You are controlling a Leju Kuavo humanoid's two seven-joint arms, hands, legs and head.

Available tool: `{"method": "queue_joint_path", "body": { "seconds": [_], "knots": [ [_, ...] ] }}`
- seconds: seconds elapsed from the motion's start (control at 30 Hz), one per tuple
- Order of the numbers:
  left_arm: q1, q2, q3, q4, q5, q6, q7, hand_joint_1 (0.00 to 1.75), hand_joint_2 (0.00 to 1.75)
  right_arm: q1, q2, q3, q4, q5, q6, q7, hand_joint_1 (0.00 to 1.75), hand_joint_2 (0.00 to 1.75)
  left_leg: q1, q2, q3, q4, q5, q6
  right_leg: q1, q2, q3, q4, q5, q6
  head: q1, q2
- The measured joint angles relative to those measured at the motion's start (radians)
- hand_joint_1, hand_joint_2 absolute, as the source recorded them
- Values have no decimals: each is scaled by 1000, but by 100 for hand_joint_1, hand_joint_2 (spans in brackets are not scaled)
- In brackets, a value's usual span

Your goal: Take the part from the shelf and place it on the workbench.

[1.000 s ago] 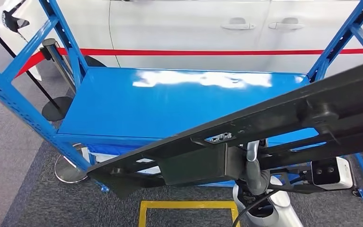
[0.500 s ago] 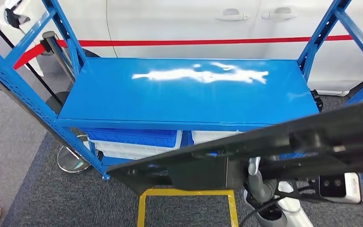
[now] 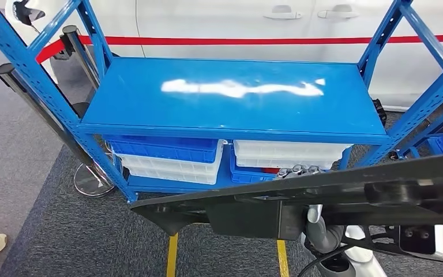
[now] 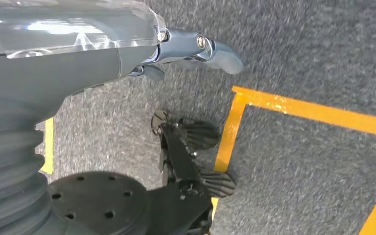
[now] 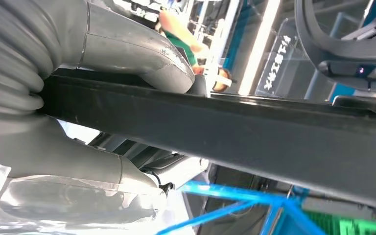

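— Where's the part?
— My right hand [image 3: 300, 171] grips the long black part [image 3: 323, 193], level in front of the blue shelf [image 3: 231, 95].
— Left hand [image 4: 196, 49]?
— Hanging over the carpet, holding nothing, fingers loosely extended.

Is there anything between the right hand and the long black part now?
No. The right hand already grips the long black part, fingers curled over its edge, in front of the blue shelf.

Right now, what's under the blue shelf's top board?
Under the top board sit stacked bins: blue over white on one side, white over blue on the other. Their contents are mostly hidden; the black part covers only a little of the front.
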Motion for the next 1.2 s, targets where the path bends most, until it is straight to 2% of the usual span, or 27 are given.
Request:
{"method": "queue_joint_path", "body": {
  "seconds": [0.03, 0.1, 0.13, 0.17, 0.2, 0.23, 0.27, 0.3, 0.37, 0.4, 0.47, 0.5, 0.57, 0.63, 0.67, 0.7, 0.73, 0.77, 0.8, 0.87, 0.9, 0.93, 1.0, 1.03, 1.07, 1.13, 1.2],
  "knots": [
    [-1, 0, -2, 0, -3, -3, 0, 0, 175, 0, -1, 0, -5, 4, -7, 1, 169, 175, 3, 3, -11, -4, 14, 6, -1, 2, -10, 25, -36, 6, 1, 0],
    [-4, 0, -5, 0, -7, -7, -1, 0, 175, 1, -2, 0, -12, 16, -17, 2, 169, 175, 4, 6, -39, -4, 39, 13, -7, 4, -39, 128, -142, 16, 2, 0],
    [-4, 1, -6, 0, -8, -8, 0, 0, 175, 2, -4, 0, -15, 22, -22, 2, 169, 175, 4, 6, -56, -2, 51, 13, -10, 4, -51, 192, -177, 21, 2, 0],
    [-4, 1, -6, 0, -9, -8, 2, 0, 175, 3, -6, 0, -18, 28, -26, 1, 169, 175, 4, 7, -75, 2, 63, 12, -13, 4, -56, 242, -186, 26, 2, 0],
    [-4, 0, -7, 0, -9, -8, 4, 0, 175, 4, -8, 0, -21, 33, -29, 0, 169, 175, 5, 7, -94, 6, 74, 10, -16, 4, -48, 268, -169, 30, 2, 0],
    [-3, 0, -7, 0, -10, -8, 7, 0, 175, 5, -10, 0, -25, 37, -32, 0, 169, 175, 6, 7, -114, 13, 84, 7, -19, 4, -26, 262, -136, 32, 2, 0],
    [-3, 0, -7, 0, -11, -7, 10, 0, 175, 6, -13, -1, -29, 41, -34, 0, 169, 175, 7, 7, -131, 20, 92, 4, -21, 4, 14, 222, -104, 33, 2, 0],
    [-3, 1, -7, 0, -12, -6, 12, 0, 175, 6, -15, -4, -34, 44, -36, 0, 169, 175, 7, 6, -146, 28, 99, -1, -22, 4, 68, 156, -93, 31, 2, 0],
    [-2, 2, -7, 0, -14, 2, 16, 0, 175, 8, -20, -13, -46, 49, -38, 0, 169, 175, 5, 5, -164, 40, 113, -12, -18, 5, 163, 16, -118, 22, 1, 0],
    [-1, 3, -7, 0, -14, 7, 19, 0, 175, 11, -22, -19, -51, 51, -36, 0, 169, 175, 6, 4, -169, 41, 121, -18, -14, 5, 186, -24, -134, 16, 1, 0],
    [3, 7, -7, 0, -14, 19, 26, 0, 175, 25, -25, -33, -57, 56, -25, -1, 169, 175, 8, 4, -174, 38, 136, -30, -12, 3, 182, -40, -126, 0, 2, 0],
    [5, 8, -7, 0, -13, 25, 30, 0, 175, 34, -25, -40, -60, 61, -14, -2, 169, 175, 9, 3, -181, 44, 124, -35, -14, 1, 172, -42, -115, -9, 1, 0],
    [9, 10, -7, 0, -12, 35, 34, 0, 175, 55, -23, -58, -67, 76, 18, -2, 169, 175, 12, 1, -204, 105, 47, -42, -17, -3, 147, -47, -91, -26, 0, 0],
    [11, 9, -6, 0, -10, 41, 37, 0, 175, 79, -14, -79, -73, 95, 54, -2, 169, 175, 13, 1, -230, 225, -44, -47, -14, -4, 120, -45, -72, -33, -2, 0],
    [12, 9, -5, 0, -9, 43, 39, 0, 175, 92, -7, -89, -75, 103, 67, -2, 169, 175, 13, 1, -238, 282, -55, -48, -12, -4, 106, -44, -62, -33, -2, 0],
    [12, 8, -5, 0, -8, 44, 39, 0, 175, 103, 0, -98, -77, 111, 76, -2, 169, 175, 13, 1, -237, 322, -43, -49, -11, -5, 92, -41, -53, -32, -2, 0],
    [12, 8, -4, 0, -8, 45, 39, 0, 175, 112, 6, -106, -77, 116, 80, -2, 169, 175, 13, 1, -223, 330, -12, -49, -10, -6, 78, -37, -45, -30, -2, 0],
    [12, 8, -4, 0, -8, 44, 40, 0, 175, 117, 11, -112, -78, 118, 82, -2, 169, 175, 13, 1, -192, 303, 21, -47, -10, -5, 65, -33, -37, -28, -2, 0],
    [12, 8, -4, 0, -8, 44, 40, 0, 175, 122, 14, -117, -80, 120, 82, -2, 169, 175, 13, 0, -145, 243, 37, -43, -10, -5, 54, -28, -31, -25, -2, 0],
    [9, 8, -4, 0, -8, 45, 40, 0, 175, 128, 21, -126, -85, 121, 84, -2, 169, 175, 9, -1, -41, 95, 16, -35, -8, -4, 41, -17, -22, -17, -2, 0],
    [8, 8, -4, 0, -10, 45, 40, 0, 175, 131, 24, -130, -88, 122, 87, -2, 169, 175, 7, -1, -9, 44, -5, -30, -7, -5, 37, -13, -17, -11, -2, 0],
    [8, 7, -4, 0, -12, 45, 40, 0, 175, 134, 26, -133, -91, 122, 92, -2, 169, 175, 4, -1, 3, 18, -17, -26, -6, -5, 35, -12, -12, -5, -2, 0],
    [8, 3, -4, 0, -16, 45, 42, 0, 175, 143, 28, -143, -93, 122, 103, -2, 169, 175, 7, 0, -2, 7, -11, -13, -8, -4, 29, -8, -10, 9, -1, 0],
    [8, 2, -4, 0, -17, 45, 43, 0, 175, 148, 29, -149, -93, 122, 110, -2, 169, 175, 9, 1, -6, 4, -4, -6, -9, -2, 22, 8, -25, 15, 0, 0],
    [9, 0, -4, 0, -18, 45, 44, 0, 175, 153, 29, -155, -94, 123, 115, -2, 169, 175, 11, 3, -10, 1, 4, 0, -11, 0, 8, 41, -52, 20, 0, 0],
    [11, -2, -4, 0, -23, 43, 44, 0, 175, 160, 29, -168, -94, 130, 124, -2, 169, 175, 8, 7, -26, 4, 15, 8, -14, 2, -40, 164, -130, 29, 2, 0],
    [12, -2, -4, 0, -28, 40, 44, 0, 175, 165, 30, -177, -94, 142, 128, -2, 169, 175, 5, 10, -42, 9, 24, 10, -15, 2, -68, 257, -168, 34, 2, 0]
  ]
}}
